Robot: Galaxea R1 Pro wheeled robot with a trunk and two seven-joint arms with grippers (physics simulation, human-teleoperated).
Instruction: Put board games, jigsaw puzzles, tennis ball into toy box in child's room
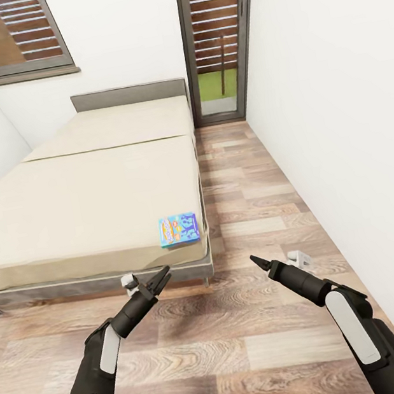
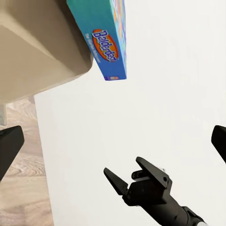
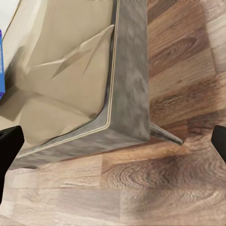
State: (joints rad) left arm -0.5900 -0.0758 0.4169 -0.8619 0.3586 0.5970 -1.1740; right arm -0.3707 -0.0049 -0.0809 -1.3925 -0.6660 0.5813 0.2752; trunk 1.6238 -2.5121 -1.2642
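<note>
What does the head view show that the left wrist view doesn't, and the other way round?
Head view: the whole bed, its headboard, a window, a slatted door and the left arm. Left wrist view: the orange logo on the side edge of the game, close up. Both: the blue game at the bed's near corner, the plank floor, the white wall and the right arm with open jaws.

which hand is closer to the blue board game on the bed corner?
Left, slightly. The left hand sits just below and left of the blue board game; the right hand is below and farther off to its right, over the floor.
</note>
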